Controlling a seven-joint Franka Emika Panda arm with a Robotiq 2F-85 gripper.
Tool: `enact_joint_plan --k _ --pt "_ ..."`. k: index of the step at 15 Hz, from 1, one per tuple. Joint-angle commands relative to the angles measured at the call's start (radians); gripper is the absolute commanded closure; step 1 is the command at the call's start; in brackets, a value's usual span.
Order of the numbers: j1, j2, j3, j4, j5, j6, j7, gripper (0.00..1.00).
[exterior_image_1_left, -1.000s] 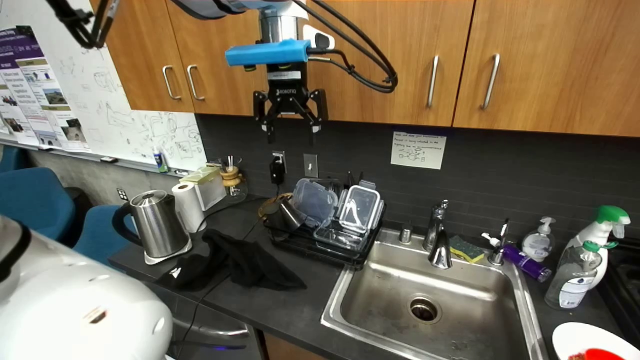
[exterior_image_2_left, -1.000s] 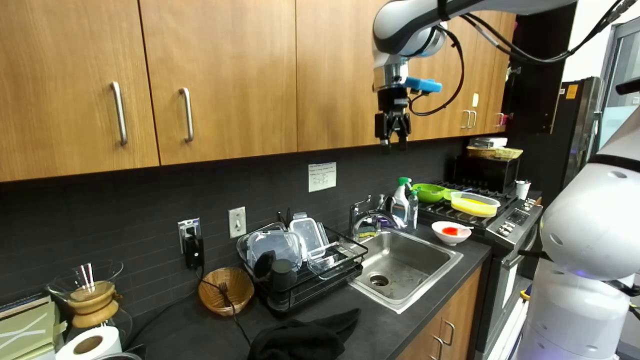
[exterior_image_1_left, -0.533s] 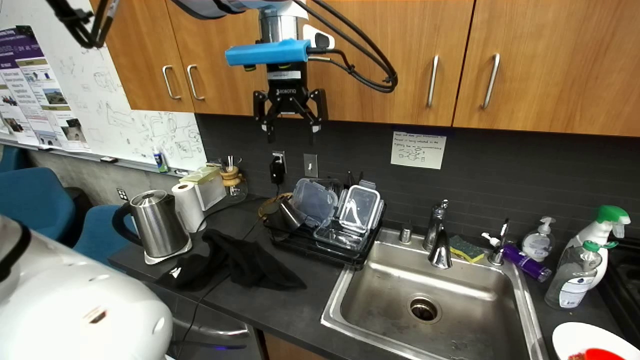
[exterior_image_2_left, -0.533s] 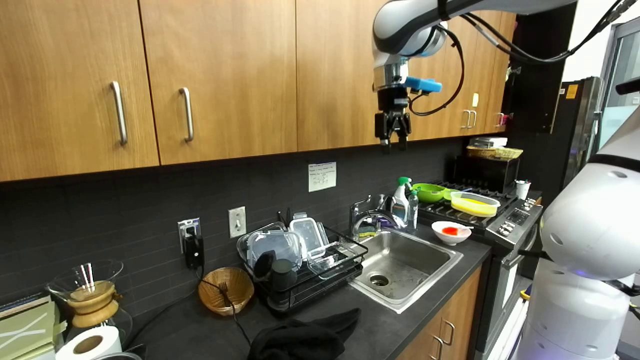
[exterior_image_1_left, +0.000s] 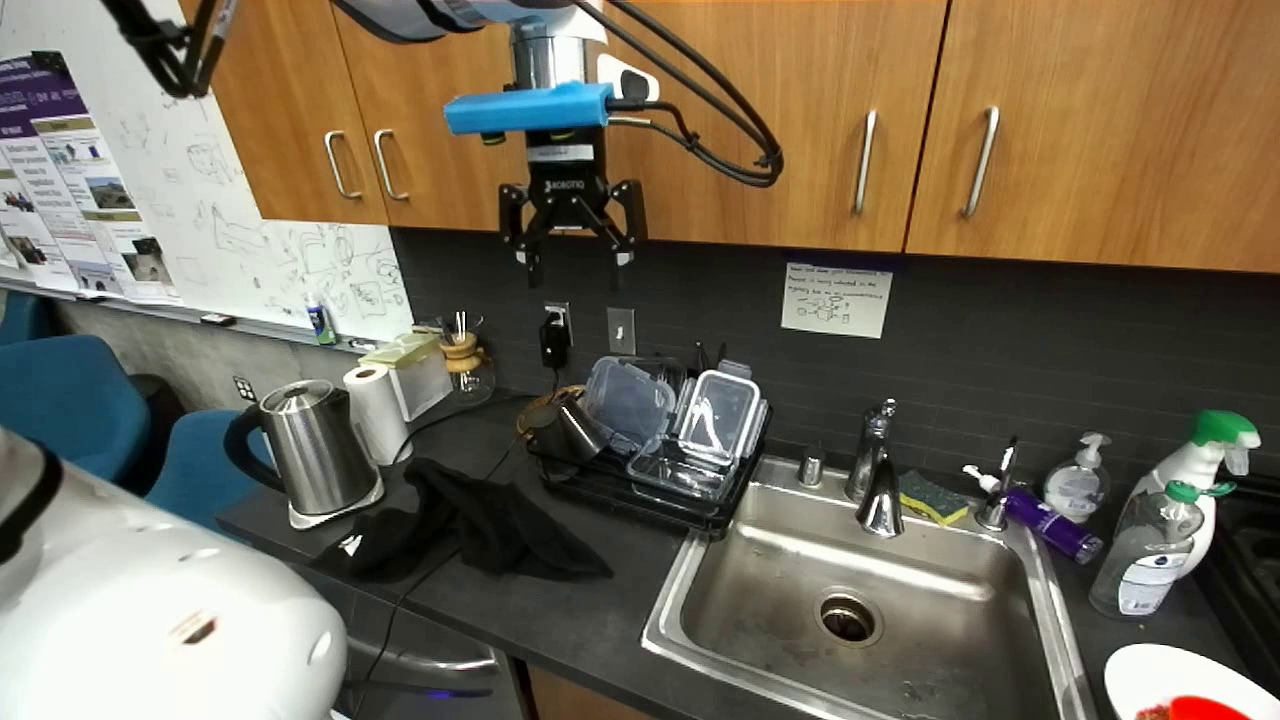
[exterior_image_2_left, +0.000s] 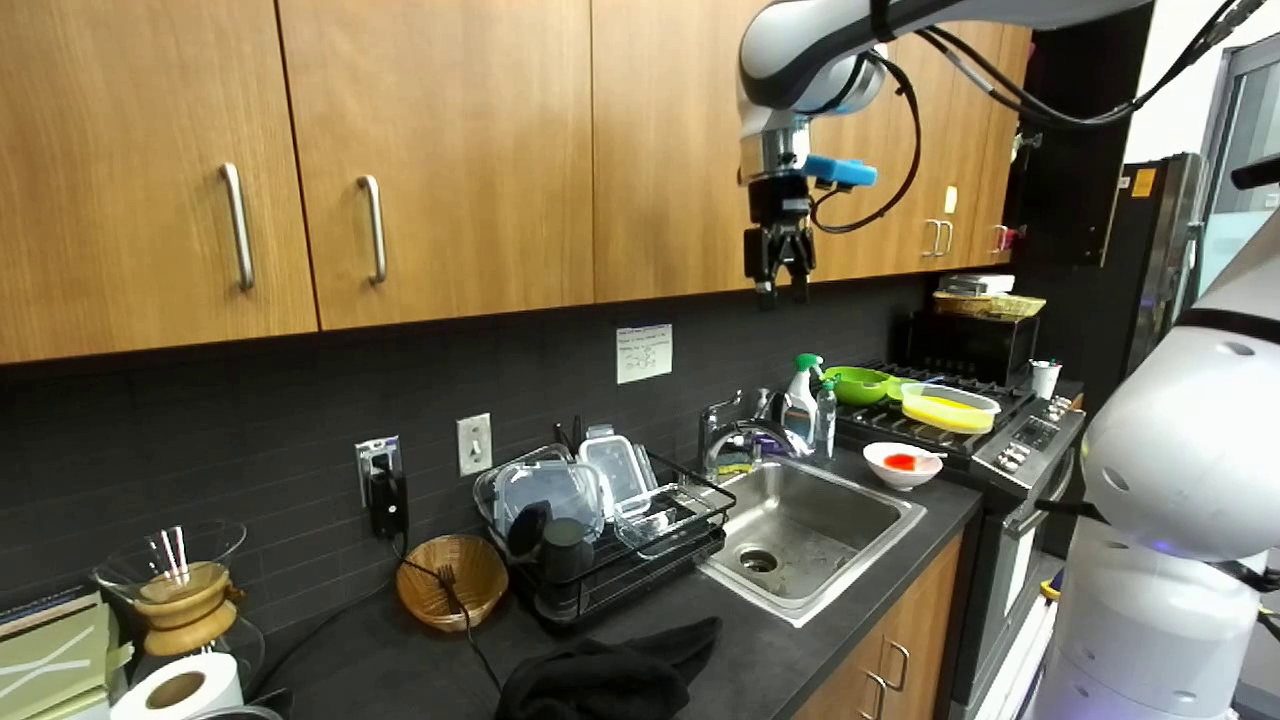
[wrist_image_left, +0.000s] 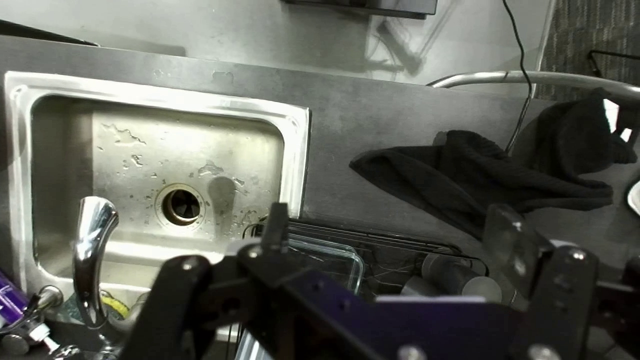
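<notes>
Hanging wide apart with nothing between them, the fingers (wrist_image_left: 517, 250) stand well above the dish rack (exterior_image_2_left: 650, 578), where coming down off-centre could tip the clear containers (exterior_image_1_left: 718, 412) leaning together beneath them.

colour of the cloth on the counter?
The cloth is black; it shows best in an exterior view.

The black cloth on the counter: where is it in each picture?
In an exterior view: black cloth, left of centre, lower half.
In an exterior view: black cloth, bottom edge, near centre.
Wrist view: black cloth, right of centre.
Shared landmark: the metal sink.
</notes>
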Motion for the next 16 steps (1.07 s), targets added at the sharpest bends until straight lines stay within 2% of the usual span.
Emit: enact_joint_plan --k 1,8,16 --pt "0.033 0.036 0.043 0.026 -0.017 -0.015 -0.016 0.0" --pt "0.119 0.126 0.124 0.028 -0.027 -0.022 -0.101 0.0" --pt "0.148 0.227 0.133 0.032 0.016 -0.005 -0.264 0.0"
